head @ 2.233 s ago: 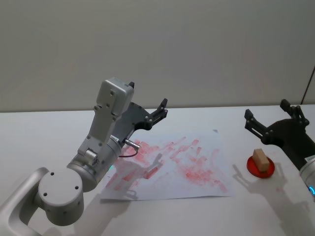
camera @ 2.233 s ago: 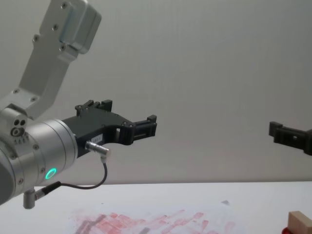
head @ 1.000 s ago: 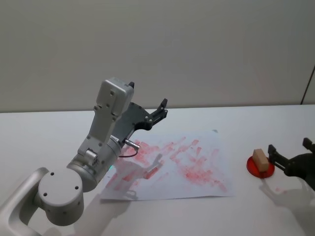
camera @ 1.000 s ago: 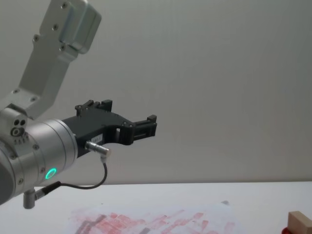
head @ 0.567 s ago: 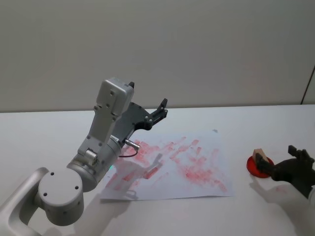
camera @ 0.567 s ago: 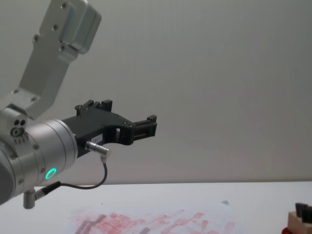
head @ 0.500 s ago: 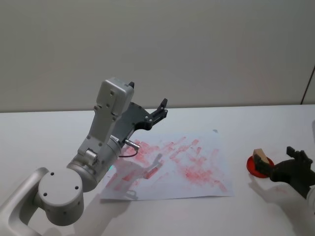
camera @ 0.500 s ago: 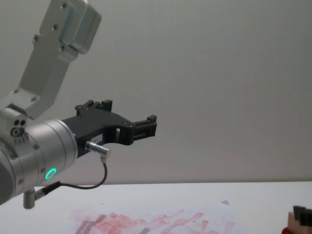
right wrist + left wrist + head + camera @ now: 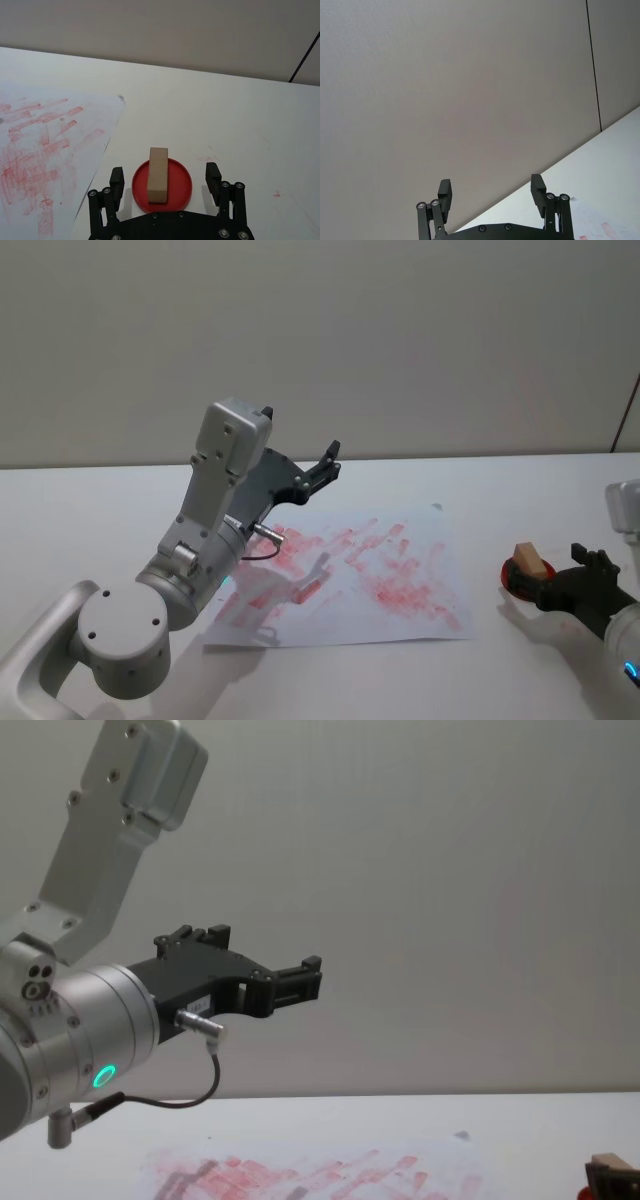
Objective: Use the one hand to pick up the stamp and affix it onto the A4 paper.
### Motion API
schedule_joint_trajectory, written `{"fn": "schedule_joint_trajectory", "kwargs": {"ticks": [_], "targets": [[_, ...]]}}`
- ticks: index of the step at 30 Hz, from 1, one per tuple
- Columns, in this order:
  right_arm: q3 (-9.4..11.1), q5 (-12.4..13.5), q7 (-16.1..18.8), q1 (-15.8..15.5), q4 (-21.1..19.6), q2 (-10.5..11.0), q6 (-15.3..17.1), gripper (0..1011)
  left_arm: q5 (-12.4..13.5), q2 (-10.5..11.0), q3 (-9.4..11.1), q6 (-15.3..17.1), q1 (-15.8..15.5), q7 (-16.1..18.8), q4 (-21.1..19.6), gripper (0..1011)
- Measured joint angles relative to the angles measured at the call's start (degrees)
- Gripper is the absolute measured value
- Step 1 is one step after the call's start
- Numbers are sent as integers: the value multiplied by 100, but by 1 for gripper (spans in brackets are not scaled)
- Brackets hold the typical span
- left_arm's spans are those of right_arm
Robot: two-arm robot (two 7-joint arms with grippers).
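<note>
The fingers (image 9: 117, 179) of the right gripper (image 9: 165, 173) are spread wide and empty, flanking the untouched stamp (image 9: 159, 175), which is stood on a red disc (image 9: 182, 192) beside the A4 paper (image 9: 400, 570). The left gripper (image 9: 328, 462) is raised above the paper, prongs apart, nothing held

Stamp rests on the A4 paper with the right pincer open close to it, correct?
No: the stamp rests on the red pad beside the A4 paper, as the right wrist view shows. The right pincer is open close to it.
</note>
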Motion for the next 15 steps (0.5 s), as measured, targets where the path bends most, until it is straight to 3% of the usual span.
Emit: {"fn": "schedule_joint_trajectory", "kwargs": {"ticks": [9,15], "targets": [[-41,-155,-3,179,211,-123,92,1001,0,0,0,0,0,0,0,1001],[-54,-211,5,243,288,-165,122,902,0,0,0,0,0,0,0,1001]]}}
